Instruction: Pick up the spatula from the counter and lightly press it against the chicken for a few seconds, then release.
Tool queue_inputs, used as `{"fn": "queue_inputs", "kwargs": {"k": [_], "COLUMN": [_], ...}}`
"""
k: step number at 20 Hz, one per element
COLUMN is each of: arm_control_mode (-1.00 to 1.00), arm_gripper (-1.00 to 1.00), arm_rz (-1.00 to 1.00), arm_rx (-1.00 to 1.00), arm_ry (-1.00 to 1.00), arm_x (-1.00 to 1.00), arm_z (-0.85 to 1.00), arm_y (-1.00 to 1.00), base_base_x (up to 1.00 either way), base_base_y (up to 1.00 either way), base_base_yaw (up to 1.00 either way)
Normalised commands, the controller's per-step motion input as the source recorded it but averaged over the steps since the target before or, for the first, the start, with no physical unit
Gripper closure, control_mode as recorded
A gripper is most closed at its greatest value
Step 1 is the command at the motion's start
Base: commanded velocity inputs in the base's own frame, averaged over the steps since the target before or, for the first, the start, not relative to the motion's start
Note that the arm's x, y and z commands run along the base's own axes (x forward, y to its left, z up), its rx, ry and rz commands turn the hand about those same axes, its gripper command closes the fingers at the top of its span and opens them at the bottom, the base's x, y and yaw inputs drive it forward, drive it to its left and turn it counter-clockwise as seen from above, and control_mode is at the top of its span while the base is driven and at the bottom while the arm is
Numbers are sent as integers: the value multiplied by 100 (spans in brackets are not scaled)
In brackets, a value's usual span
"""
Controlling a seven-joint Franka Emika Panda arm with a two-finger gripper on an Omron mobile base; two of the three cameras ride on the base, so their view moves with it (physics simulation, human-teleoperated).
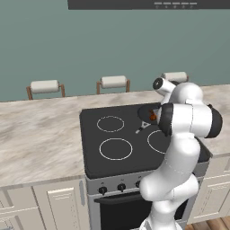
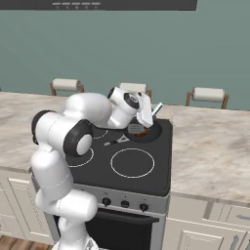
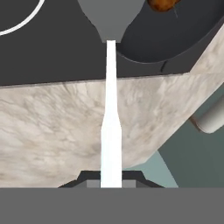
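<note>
The tool [image 3: 111, 181] is clamped on the white handle of the spatula [image 3: 111, 131], its two dark tips pressed in partway along the handle. In the hand view the spatula's long axis runs straight away from the tool: the handle narrows as it goes out, then widens into the grey blade, which points at the cooktop [image 3: 52, 52] and lies over the near rim of the dark pan [image 3: 175, 39]. The chicken [image 3: 162, 4], a brown-orange lump, sits in the pan just beside the blade; whether the two touch I cannot tell.

From the right base view the tool [image 2: 145, 114] hangs above the pan [image 2: 149, 135] at the cooktop's back right burner. The spatula is tilted there, handle end up and toward the back wall, blade end down toward the pan.

The black cooktop [image 1: 96, 148] carries white burner rings and is set into a pale marbled desk [image 1: 36, 139] that runs to both sides. Beige cabinet fronts [image 1: 58, 202] stand below. Behind the desk are chairs with white cushions [image 1: 44, 86], then a teal wall [image 1: 90, 45], with a dark hood [image 1: 148, 4] overhead.
</note>
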Motion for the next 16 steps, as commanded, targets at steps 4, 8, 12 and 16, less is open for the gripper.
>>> {"fn": "queue_inputs", "kwargs": {"k": [4, 8, 12, 16], "arm_control_mode": [-100, -100, -100, -100], "arm_gripper": [100, 100, 100, 100], "arm_rz": [0, 0, 0, 0], "arm_rx": [0, 0, 0, 0], "arm_ry": [0, 0, 1, 1], "arm_x": [21, 23, 12, 3], "arm_z": [-3, -3, -10, -13], "arm_y": [-2, -3, -5, -3], "base_base_x": [0, 0, 0, 0], "base_base_y": [0, 0, 0, 0], "base_base_yaw": [0, 0, 0, 0]}}
